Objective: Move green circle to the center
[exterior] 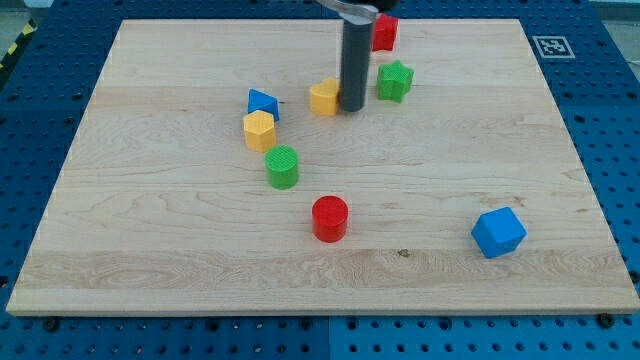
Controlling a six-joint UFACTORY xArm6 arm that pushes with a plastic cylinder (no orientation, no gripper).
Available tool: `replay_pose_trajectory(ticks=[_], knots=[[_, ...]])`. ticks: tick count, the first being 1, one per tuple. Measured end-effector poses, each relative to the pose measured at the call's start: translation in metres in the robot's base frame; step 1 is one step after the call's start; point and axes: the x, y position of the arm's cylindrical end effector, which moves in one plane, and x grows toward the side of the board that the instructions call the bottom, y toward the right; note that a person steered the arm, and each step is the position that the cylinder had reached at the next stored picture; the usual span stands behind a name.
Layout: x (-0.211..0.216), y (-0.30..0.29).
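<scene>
The green circle point(283, 166) stands a little left of the board's middle, just below the yellow hexagon point(258, 130). My tip point(352, 108) is down on the board toward the view's top, touching the right side of a yellow block point(324, 97) and left of the green star point(395, 81). The tip is well above and to the right of the green circle, apart from it.
A blue triangle-like block point(263, 102) sits above the yellow hexagon. A red block point(385, 31) is near the top edge behind the rod. A red circle point(329, 218) lies below the green circle. A blue cube point(498, 232) sits at the lower right. The wooden board point(150, 250) has blue perforated table around it.
</scene>
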Motion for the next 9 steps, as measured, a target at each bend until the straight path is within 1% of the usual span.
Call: replay_pose_trajectory(ticks=[1,2,3,4,5,6,7,8,9], knots=[[-0.012,-0.032],[-0.013,-0.066],[-0.020,-0.066],[-0.052,-0.049],[-0.090,-0.090],[-0.094,-0.183],[-0.061,-0.227],[-0.009,-0.222],[0.045,-0.183]])
